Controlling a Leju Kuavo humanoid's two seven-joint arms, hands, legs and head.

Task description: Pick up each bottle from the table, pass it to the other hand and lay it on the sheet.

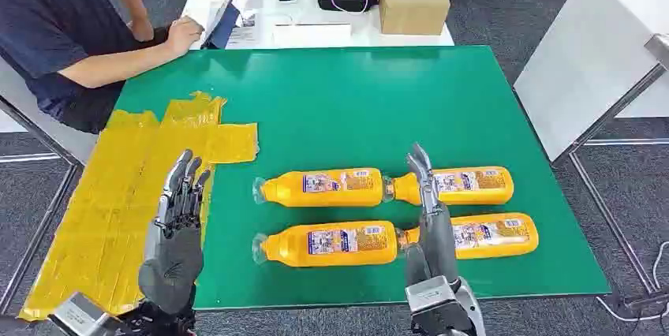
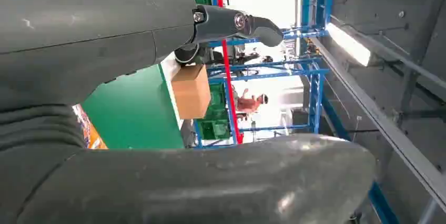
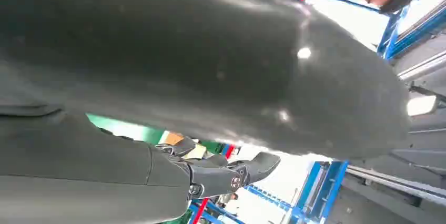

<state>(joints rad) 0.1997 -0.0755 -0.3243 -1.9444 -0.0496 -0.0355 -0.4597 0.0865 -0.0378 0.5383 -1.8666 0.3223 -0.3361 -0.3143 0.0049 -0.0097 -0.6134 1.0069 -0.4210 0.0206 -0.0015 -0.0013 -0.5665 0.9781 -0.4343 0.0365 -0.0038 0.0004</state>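
Four orange bottles lie on their sides on the green table point(image 1: 355, 99), two rows of two, caps pointing toward the robot's left. The far-left bottle point(image 1: 323, 187) and far-right bottle point(image 1: 457, 186) lie almost end to end, and the near-left bottle point(image 1: 327, 243) and near-right bottle point(image 1: 473, 235) do the same just in front of them, with a thin strip of green between the rows. The near row sits close to the table's front edge; the right-hand pair stops short of the right edge, with a band of bare green beyond. The yellow sheet point(image 1: 118, 194) covers the table's left side and runs along its left edge down to the front corner, with a tab reaching close to the far-left bottle's cap and a narrow strip of green between. The left hand point(image 1: 177, 229) is raised over the sheet's inner border, fingers straight and slightly spread, holding nothing. The right hand point(image 1: 430, 218) stands upright in front of the gap between the left and right bottles, fingers extended, gripping nothing. The far half of the green table is bare except for the sheet at the left. A person point(image 1: 71, 28) sits at the far-left corner, forearm resting at the table's edge, beside a white table carrying a cardboard box point(image 1: 413, 1).
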